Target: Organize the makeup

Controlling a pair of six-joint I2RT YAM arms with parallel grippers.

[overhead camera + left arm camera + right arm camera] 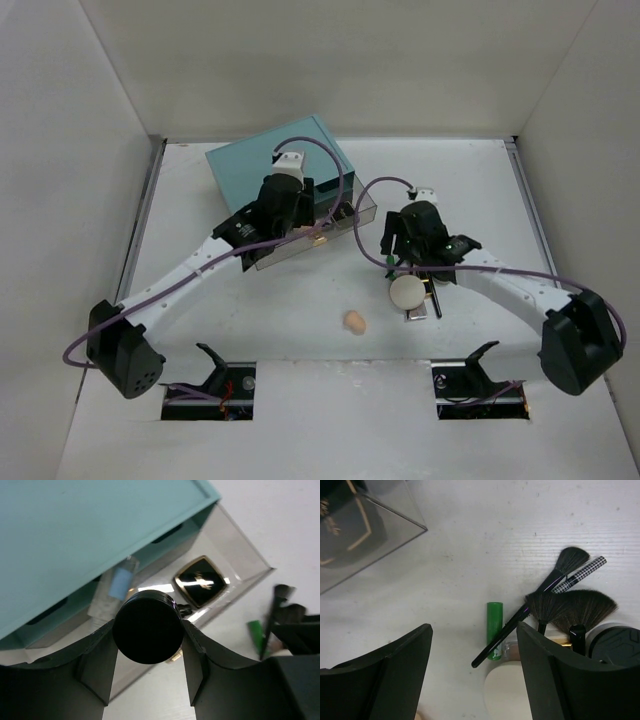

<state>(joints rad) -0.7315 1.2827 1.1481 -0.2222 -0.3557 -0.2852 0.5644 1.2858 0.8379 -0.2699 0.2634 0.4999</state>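
In the left wrist view my left gripper (148, 630) is shut on a black round compact (147, 615), held over the clear drawer (240, 560) pulled out of the teal box (75, 530). A black square compact (201, 581) and a clear bottle (114, 586) lie in that drawer. My right gripper (474, 630) stands open above the table, holding nothing. Below it lie a green tube (494, 625), a thin black brush (540, 592), a fan brush (582, 607), a checkered pencil (582, 571) and a cream round puff (507, 692). A peach sponge (354, 321) sits alone at mid-table.
The teal box (280, 160) stands at the back centre with its drawer (365, 212) extended toward the front, slightly right. White walls enclose the table on three sides. Another black round compact (616, 641) lies beside the brushes. My arms' bases sit at the near edge.
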